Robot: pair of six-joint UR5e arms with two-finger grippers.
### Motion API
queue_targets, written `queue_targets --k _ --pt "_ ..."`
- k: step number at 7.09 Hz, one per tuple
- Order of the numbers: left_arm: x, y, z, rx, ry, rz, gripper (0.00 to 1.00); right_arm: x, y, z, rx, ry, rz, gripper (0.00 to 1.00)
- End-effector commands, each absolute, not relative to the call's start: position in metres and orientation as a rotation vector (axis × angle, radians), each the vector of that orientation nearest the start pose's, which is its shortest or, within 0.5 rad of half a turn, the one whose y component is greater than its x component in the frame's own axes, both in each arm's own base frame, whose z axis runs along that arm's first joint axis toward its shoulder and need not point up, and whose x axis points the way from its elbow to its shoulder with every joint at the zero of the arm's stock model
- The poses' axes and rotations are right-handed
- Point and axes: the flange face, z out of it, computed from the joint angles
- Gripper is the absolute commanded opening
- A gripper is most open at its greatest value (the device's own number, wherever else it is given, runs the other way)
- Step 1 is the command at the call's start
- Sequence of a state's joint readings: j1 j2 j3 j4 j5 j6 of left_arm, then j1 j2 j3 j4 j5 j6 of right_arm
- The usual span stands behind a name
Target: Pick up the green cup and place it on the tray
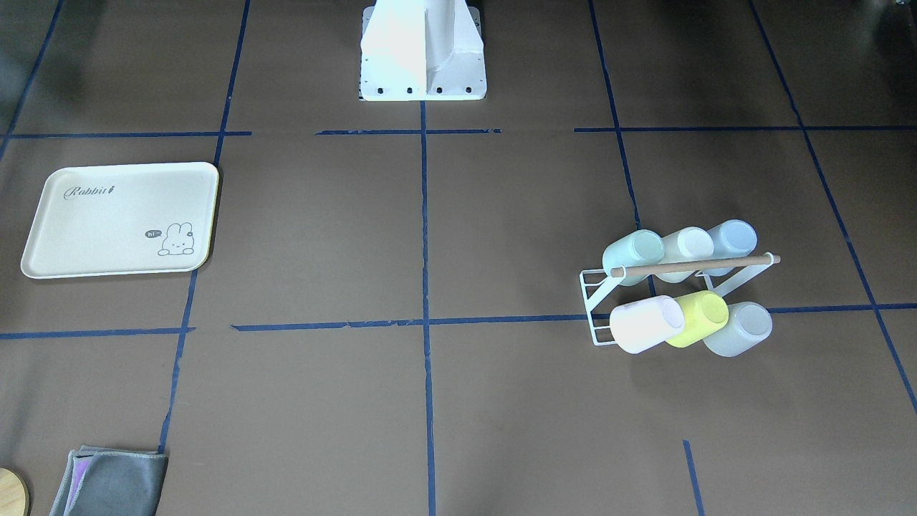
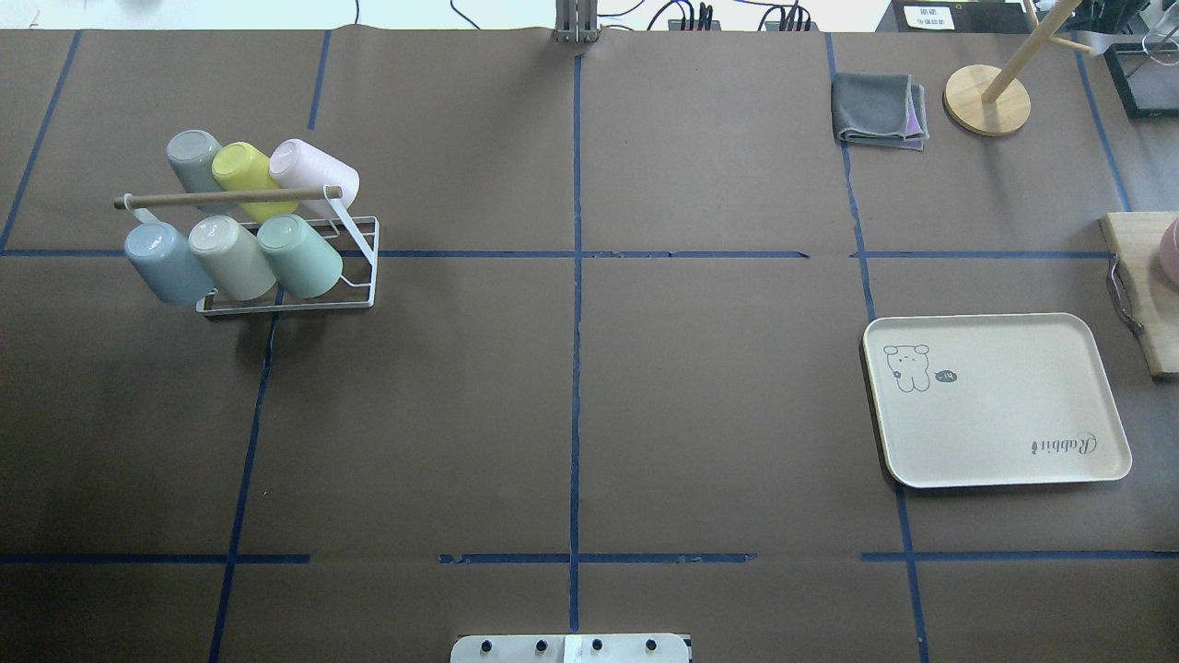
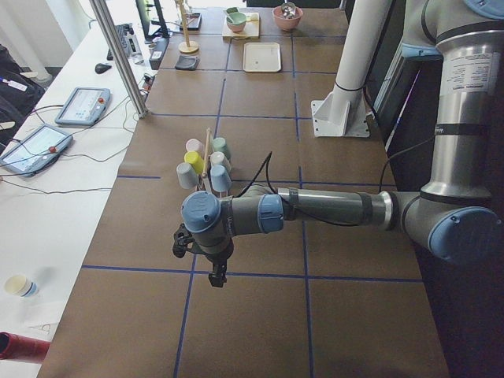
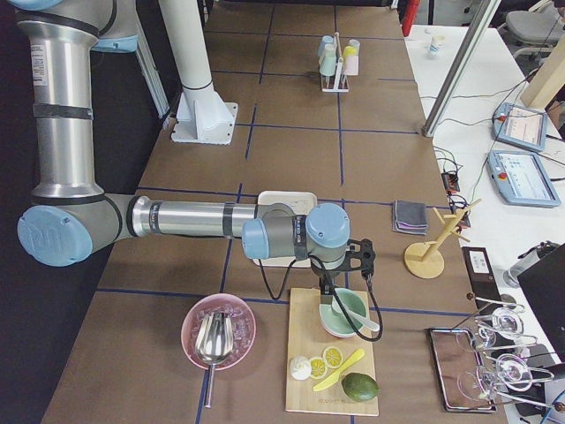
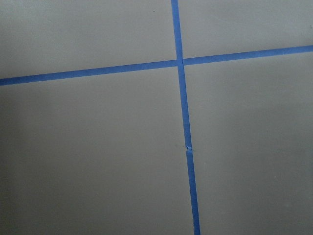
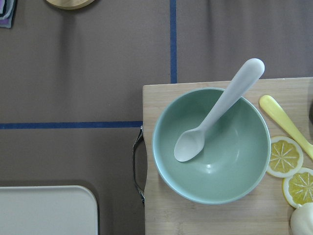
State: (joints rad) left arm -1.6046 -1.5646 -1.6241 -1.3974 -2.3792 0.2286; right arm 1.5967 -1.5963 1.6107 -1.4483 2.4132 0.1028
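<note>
The green cup (image 1: 634,254) lies mouth-down on a white wire rack (image 1: 598,301) with several other cups, at the end of the row nearer the robot. It also shows in the overhead view (image 2: 299,256). The cream tray (image 1: 107,229) lies bare at the table's other end, also in the overhead view (image 2: 1004,405). My left gripper (image 3: 216,274) hangs over bare table, well short of the rack; it is open. My right gripper (image 4: 328,296) hangs over a green bowl beyond the tray; it is open too.
A wooden board (image 6: 161,215) beside the tray holds a green bowl (image 6: 234,161) with a white spoon (image 6: 215,112) and lemon slices (image 6: 282,156). A pink bowl (image 4: 218,329), a grey cloth (image 2: 877,110) and a wooden stand (image 2: 987,99) are nearby.
</note>
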Motion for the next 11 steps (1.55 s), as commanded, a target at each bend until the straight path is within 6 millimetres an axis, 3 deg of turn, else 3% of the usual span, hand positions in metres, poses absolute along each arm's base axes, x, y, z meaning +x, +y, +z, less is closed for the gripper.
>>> queue_targets --k 1,5,6,8,9,11 --pt "-0.078 -0.477 0.65 -0.012 0.816 0.132 1.0 0.072 -0.484 0.637 0.095 -0.845 0.064 1.0" --pt "-0.077 -0.478 0.647 -0.004 0.816 0.138 1.0 0.067 -0.491 0.629 0.095 -0.846 0.057 1.0" --pt "-0.078 -0.477 0.644 0.0 0.815 0.137 1.0 0.066 -0.502 0.62 0.11 -0.849 0.049 1.0" --pt "-0.078 -0.477 0.644 0.002 0.815 0.139 1.0 0.065 -0.477 0.645 0.061 -0.854 0.084 1.0" --pt "-0.078 -0.477 0.644 0.002 0.815 0.139 1.0 0.062 -0.478 0.628 0.072 -0.857 0.107 1.0" --pt "-0.078 -0.477 0.643 0.003 0.815 0.139 1.0 0.021 -0.46 0.586 0.039 -0.854 0.153 1.0"
